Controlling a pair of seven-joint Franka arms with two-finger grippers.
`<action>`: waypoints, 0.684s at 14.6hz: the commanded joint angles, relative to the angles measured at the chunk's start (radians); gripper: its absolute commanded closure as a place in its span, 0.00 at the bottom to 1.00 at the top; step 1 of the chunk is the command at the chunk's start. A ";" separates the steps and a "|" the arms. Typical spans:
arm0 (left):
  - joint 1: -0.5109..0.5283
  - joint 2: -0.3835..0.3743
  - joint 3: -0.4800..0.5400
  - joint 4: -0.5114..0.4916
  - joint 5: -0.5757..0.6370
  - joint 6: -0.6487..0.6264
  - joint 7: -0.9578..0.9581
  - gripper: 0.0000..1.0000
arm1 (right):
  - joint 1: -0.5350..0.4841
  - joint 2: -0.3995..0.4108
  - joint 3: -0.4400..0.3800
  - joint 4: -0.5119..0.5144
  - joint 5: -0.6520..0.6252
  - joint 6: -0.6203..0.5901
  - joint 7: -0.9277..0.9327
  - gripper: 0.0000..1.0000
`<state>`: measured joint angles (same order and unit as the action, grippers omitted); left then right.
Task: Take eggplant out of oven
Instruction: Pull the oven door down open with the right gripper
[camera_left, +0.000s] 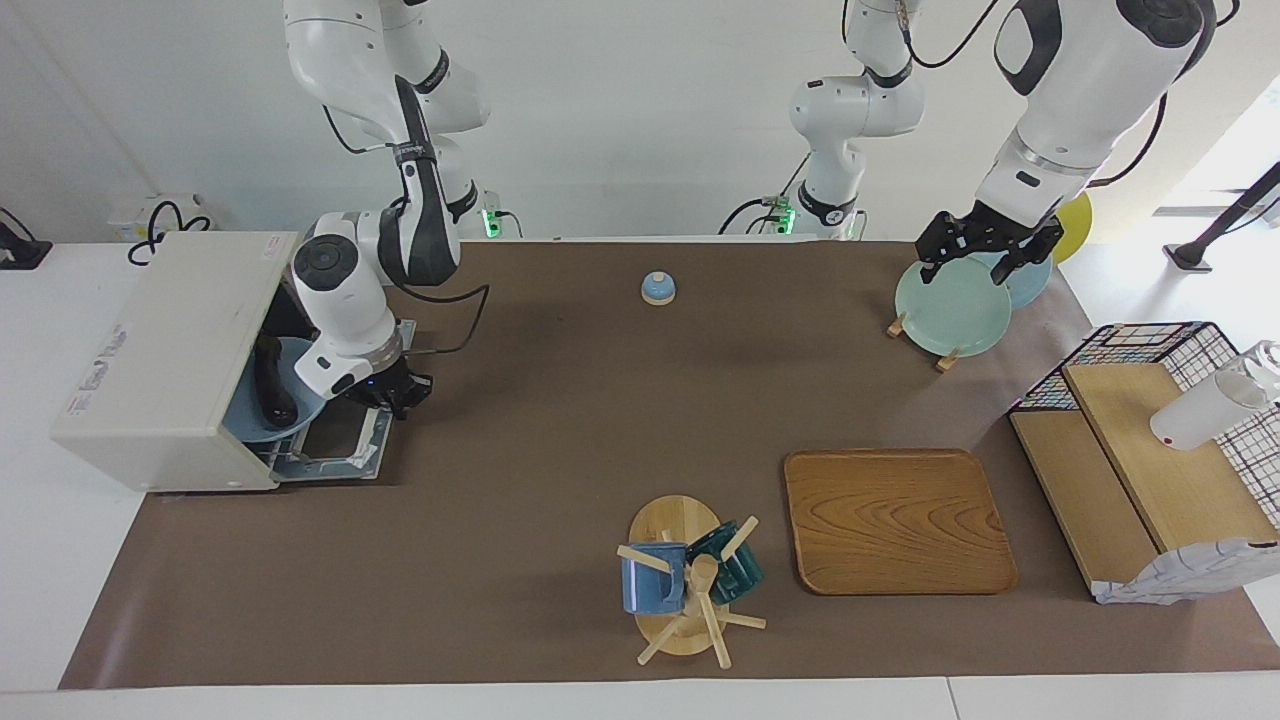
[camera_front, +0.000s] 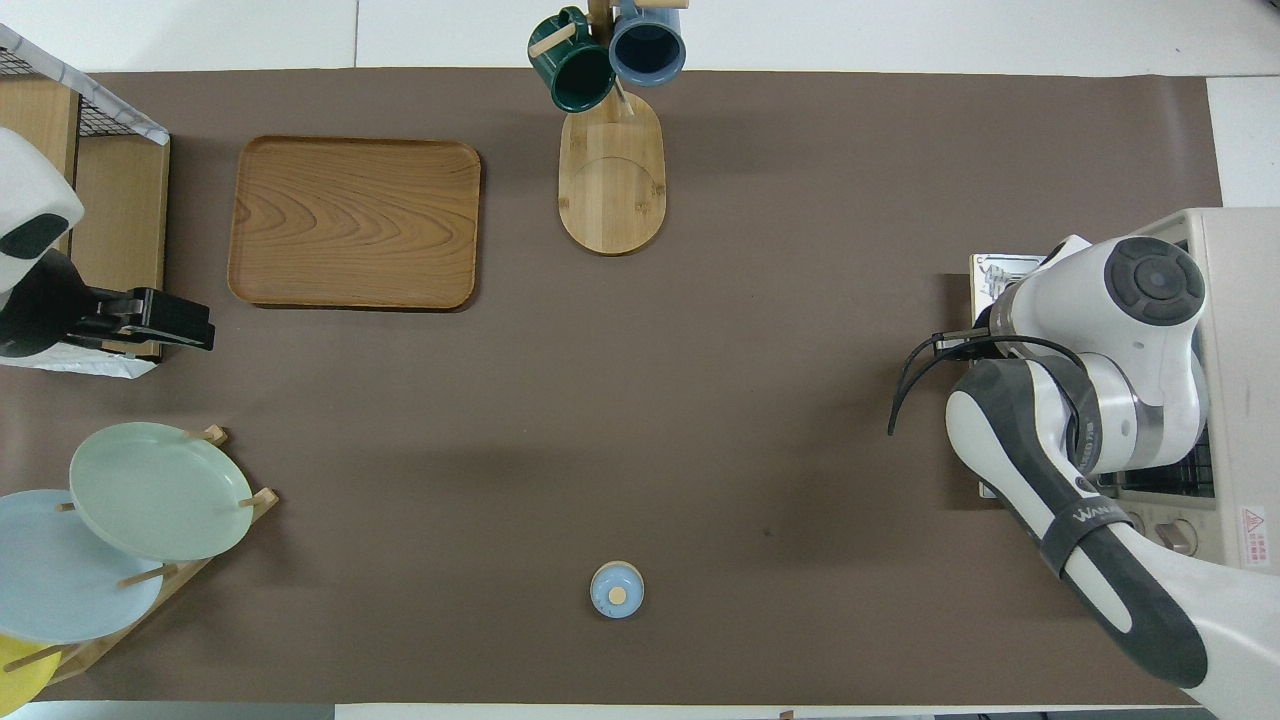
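Note:
The cream-white oven (camera_left: 160, 350) stands at the right arm's end of the table, its glass door (camera_left: 340, 440) folded down flat in front of it. Inside, the dark eggplant (camera_left: 272, 385) lies on a blue plate (camera_left: 250, 425). My right gripper (camera_left: 400, 395) hangs low over the open door, just beside the plate's rim. In the overhead view the right arm hides this gripper, the plate and the eggplant; only the oven's top (camera_front: 1240, 300), its front knob and part of the open door show. My left gripper (camera_left: 985, 262) waits, open and empty, near the plate rack, and also shows in the overhead view (camera_front: 195, 328).
A rack holds a green plate (camera_left: 950, 310) and a blue one at the left arm's end. A small blue bell (camera_left: 658, 288) sits near the robots. A wooden tray (camera_left: 895, 520), a mug tree (camera_left: 690, 585) and a wire-sided shelf (camera_left: 1150, 450) stand farther out.

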<state>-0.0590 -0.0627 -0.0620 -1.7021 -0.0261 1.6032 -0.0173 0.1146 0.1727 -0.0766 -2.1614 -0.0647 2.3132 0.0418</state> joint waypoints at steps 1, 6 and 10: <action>0.010 -0.008 -0.002 -0.002 -0.003 -0.002 0.011 0.00 | 0.008 -0.004 -0.005 -0.005 0.008 0.005 0.036 1.00; 0.010 -0.008 -0.002 -0.002 -0.003 -0.003 0.011 0.00 | 0.033 -0.018 -0.005 0.061 0.025 -0.101 0.027 1.00; 0.010 -0.008 -0.002 -0.002 -0.003 -0.002 0.011 0.00 | 0.014 -0.044 -0.015 0.215 0.008 -0.353 -0.006 0.72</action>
<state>-0.0590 -0.0627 -0.0620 -1.7021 -0.0261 1.6032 -0.0173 0.1395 0.1451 -0.0814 -1.9870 -0.0631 2.0317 0.0633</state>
